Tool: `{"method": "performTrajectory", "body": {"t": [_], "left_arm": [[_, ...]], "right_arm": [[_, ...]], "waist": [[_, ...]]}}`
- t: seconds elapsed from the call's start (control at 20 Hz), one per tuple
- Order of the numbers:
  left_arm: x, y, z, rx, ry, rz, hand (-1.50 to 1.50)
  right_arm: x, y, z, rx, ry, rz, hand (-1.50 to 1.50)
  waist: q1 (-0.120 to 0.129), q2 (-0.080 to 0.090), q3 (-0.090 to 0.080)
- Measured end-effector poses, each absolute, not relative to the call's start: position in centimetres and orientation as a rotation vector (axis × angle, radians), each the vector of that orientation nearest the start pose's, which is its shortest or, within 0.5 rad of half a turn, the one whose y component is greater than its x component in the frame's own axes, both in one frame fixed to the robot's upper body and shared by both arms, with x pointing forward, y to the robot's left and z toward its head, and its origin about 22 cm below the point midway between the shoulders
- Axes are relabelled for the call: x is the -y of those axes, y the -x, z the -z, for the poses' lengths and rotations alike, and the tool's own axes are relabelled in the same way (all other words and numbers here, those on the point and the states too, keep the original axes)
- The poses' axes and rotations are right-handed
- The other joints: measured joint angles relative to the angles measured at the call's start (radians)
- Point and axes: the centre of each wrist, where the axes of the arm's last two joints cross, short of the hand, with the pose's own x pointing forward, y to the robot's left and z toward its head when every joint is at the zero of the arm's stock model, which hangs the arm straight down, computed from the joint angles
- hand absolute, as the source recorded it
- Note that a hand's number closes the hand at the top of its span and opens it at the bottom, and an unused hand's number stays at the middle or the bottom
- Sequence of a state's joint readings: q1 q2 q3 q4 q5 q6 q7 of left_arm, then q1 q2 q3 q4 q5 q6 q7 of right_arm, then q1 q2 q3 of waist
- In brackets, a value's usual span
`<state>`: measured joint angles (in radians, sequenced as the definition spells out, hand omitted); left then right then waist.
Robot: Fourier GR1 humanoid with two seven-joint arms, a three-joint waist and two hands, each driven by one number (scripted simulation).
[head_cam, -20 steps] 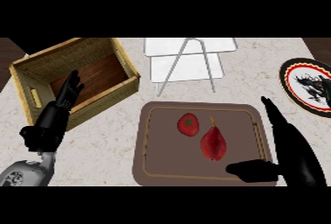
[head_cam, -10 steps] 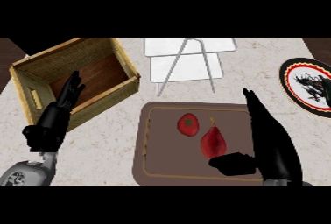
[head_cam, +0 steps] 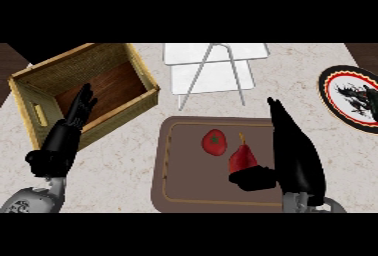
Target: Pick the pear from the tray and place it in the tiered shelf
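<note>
Head view: one pear (head_cam: 242, 158), dark red with a thin stem pointing up the view, lies on the brown tray (head_cam: 181, 190) right of centre. One round red fruit (head_cam: 214, 142) with a green spot lies just beside it, to its left. The right hand (head_cam: 294, 155) is over the tray's right side, fingers straight, thumb tucked against the pear's lower end; it stands wide, holding nothing. The left hand (head_cam: 68, 131) rests with straight fingers over one wooden crate (head_cam: 44, 82). One white tiered shelf (head_cam: 214, 67) stands on the surface (head_cam: 125, 150) beyond the tray, and one patterned plate (head_cam: 354, 97) lies at right.
</note>
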<state>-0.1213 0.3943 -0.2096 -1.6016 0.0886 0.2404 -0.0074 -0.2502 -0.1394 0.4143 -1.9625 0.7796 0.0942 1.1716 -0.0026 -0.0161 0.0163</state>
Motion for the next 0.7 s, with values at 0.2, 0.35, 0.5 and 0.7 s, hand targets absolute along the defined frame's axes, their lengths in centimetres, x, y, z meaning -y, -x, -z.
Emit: {"method": "performTrajectory", "body": {"t": [0.2, 0.35, 0.5, 0.7], "left_arm": [[-26.0, -26.6, -5.2, 1.689, -0.226, 0.241, 0.00], [-25.9, -26.7, -5.2, 1.689, -0.228, 0.244, 0.00], [-26.0, -27.0, -5.3, 1.687, -0.236, 0.242, 0.00], [-25.8, -27.0, -5.2, 1.686, -0.229, 0.239, 0.00]], "right_arm": [[12.7, -23.0, -13.0, 1.077, 0.797, -0.544, -1.50], [12.5, -23.4, -12.7, 1.061, 0.804, -0.532, -1.50], [12.3, -23.5, -12.2, 1.044, 0.806, -0.530, -1.50], [12.5, -23.8, -11.6, 1.013, 0.812, -0.531, -1.50]], "waist": [[-0.004, 0.001, -0.001], [-0.003, 0.001, -0.001], [-0.004, 0.001, 0.000], [-0.002, 0.002, -0.001]]}}
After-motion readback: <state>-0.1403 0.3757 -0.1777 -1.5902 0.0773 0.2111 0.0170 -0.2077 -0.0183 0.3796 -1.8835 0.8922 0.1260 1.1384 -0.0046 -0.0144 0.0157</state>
